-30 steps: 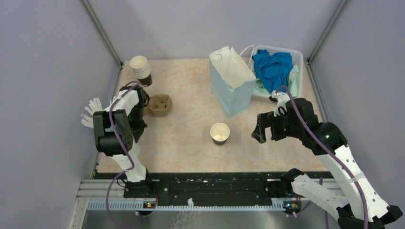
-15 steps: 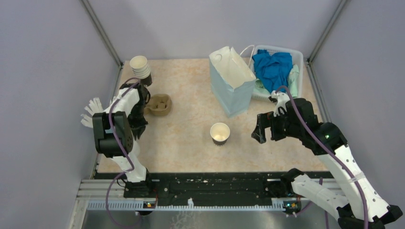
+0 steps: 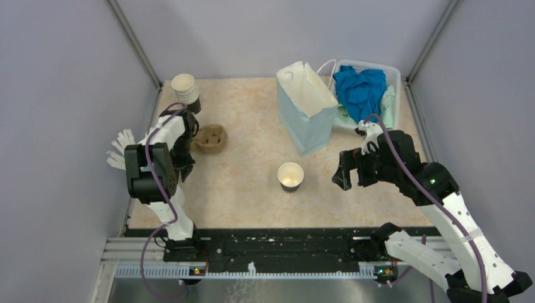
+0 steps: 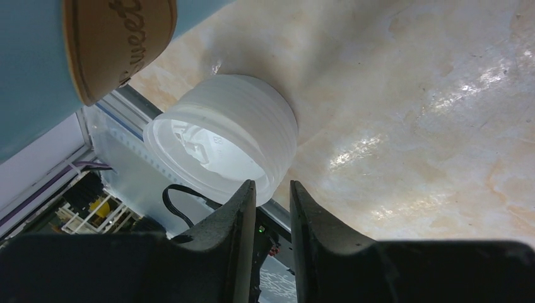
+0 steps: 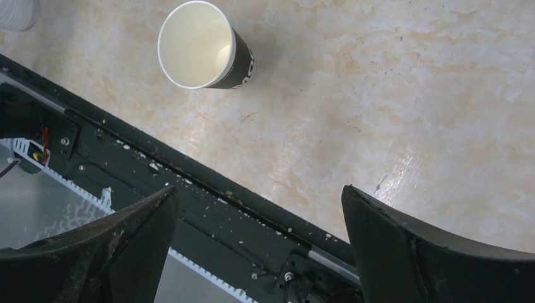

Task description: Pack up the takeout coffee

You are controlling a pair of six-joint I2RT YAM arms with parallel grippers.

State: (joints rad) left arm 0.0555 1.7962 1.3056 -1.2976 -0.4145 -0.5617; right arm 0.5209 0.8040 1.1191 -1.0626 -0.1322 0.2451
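Bag (image 3: 306, 107): pale blue, upper middle
Basket (image 3: 395, 74): white, upper right, blue cloth (image 3: 359, 88) inside
Cup stack (image 3: 187, 92): upper left
Cup tray (image 3: 212, 139): brown, left

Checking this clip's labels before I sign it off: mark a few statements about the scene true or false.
1. The lone paper cup has no lid. True.
2. The right claw is shut. False: its jaws stand wide open, holding nothing.
3. The blue paper bag lies flat on the table. False: it stands, mouth open.
4. A stack of cups stands at the table's far left corner. True.
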